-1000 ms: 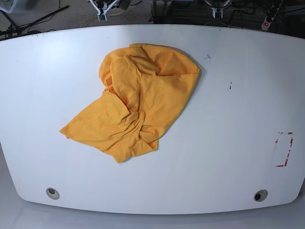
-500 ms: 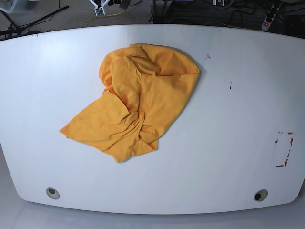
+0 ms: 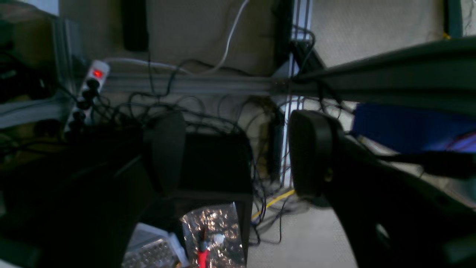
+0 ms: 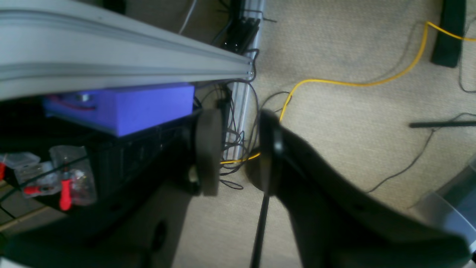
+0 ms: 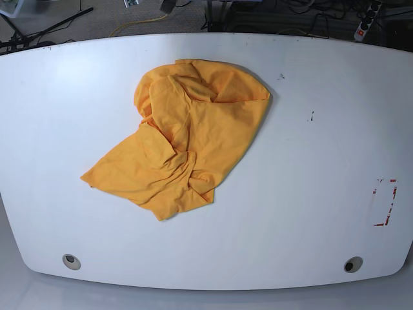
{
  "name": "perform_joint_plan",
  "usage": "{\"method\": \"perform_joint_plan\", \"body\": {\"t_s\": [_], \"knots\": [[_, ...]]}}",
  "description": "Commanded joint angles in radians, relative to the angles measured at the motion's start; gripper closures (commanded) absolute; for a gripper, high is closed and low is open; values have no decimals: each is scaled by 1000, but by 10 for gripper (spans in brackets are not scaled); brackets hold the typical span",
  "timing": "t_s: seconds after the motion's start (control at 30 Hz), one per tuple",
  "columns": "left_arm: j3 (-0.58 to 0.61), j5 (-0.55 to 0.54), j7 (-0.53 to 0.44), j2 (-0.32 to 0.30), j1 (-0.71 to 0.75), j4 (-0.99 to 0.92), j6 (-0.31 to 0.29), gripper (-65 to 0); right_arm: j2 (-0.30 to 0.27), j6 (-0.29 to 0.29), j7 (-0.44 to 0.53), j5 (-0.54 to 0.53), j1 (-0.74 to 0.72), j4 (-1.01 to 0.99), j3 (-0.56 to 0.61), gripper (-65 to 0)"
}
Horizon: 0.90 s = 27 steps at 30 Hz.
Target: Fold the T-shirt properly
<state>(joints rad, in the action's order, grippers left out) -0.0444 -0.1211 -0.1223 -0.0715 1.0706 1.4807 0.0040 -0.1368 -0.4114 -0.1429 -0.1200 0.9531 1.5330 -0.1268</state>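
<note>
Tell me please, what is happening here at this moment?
Nothing is being handled. The orange T-shirt lies crumpled in a heap on the white table, not folded. Both arms are away from the table: the left gripper and the right gripper are open and empty, facing the cables and floor.

Surfaces: soft cloth on smooth bench.
T-shirt (image 5: 184, 139) is matt, wrinkled orange-yellow cloth; bench (image 5: 322, 161) is smooth white with slight sheen; floor (image 4: 353, 48) looks like rough beige carpet; rail (image 4: 111, 67) is brushed grey metal.
</note>
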Motion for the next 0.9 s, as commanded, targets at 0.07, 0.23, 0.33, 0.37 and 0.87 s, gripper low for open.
{"method": "perform_joint_plan", "body": {"t_s": [0.07, 0.23, 0.33, 0.37, 0.87], "knots": [[-53, -2, -23, 6, 95, 160, 3, -399, -68, -7, 12, -105, 83, 119, -3, -159], [-87, -2, -23, 6, 176, 326, 3, -399, -125, -2, 12, -208, 163, 243, -6, -159], [-91, -2, -23, 6, 211, 421, 3, -397, -146, -1, 12, -255, 203, 309, -30, -159], [-91, -2, -23, 6, 222, 453, 3, -397, -146, -1, 12, -269, 212, 329, -49, -159], [-87, 4, -24, -1, 41, 522, 3, -400, -148, -2, -27, -407, 45, 430, -159, -163]]}}
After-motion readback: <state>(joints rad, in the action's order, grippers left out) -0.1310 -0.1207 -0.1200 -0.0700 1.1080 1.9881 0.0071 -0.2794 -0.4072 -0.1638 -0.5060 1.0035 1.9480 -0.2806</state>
